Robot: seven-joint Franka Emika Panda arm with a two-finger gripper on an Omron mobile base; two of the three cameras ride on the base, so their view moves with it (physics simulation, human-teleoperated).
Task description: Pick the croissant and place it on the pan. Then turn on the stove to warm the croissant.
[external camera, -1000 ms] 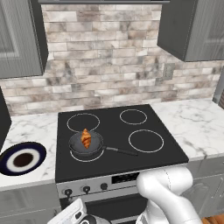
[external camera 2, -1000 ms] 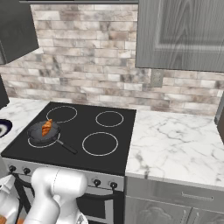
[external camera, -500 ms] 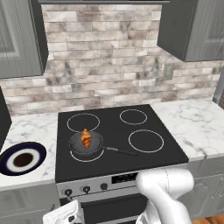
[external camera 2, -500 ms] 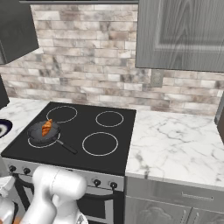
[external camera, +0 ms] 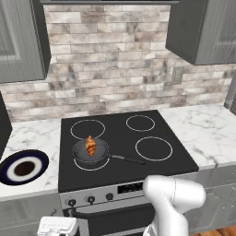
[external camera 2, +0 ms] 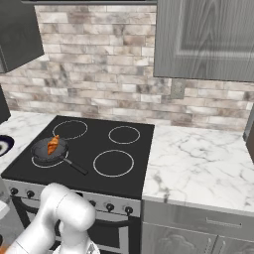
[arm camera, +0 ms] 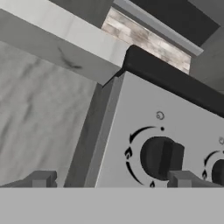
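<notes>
one plate [external camera: 23,167] left of stove [external camera: 152,168], croissant [external camera: 91,145] in pan [external camera: 92,153]

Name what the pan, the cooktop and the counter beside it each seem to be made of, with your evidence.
Pan: probably dark matte metal, dull grey with no gleam. Cooktop: black glass, flat and smooth with white printed rings. Counter: polished marble or a marble look, white with grey veins.

Open gap between the fingers [arm camera: 43,178], nothing in it; stove [arm camera: 144,131] panel ahead; black knob [arm camera: 161,157] just beside the right fingertip.
</notes>
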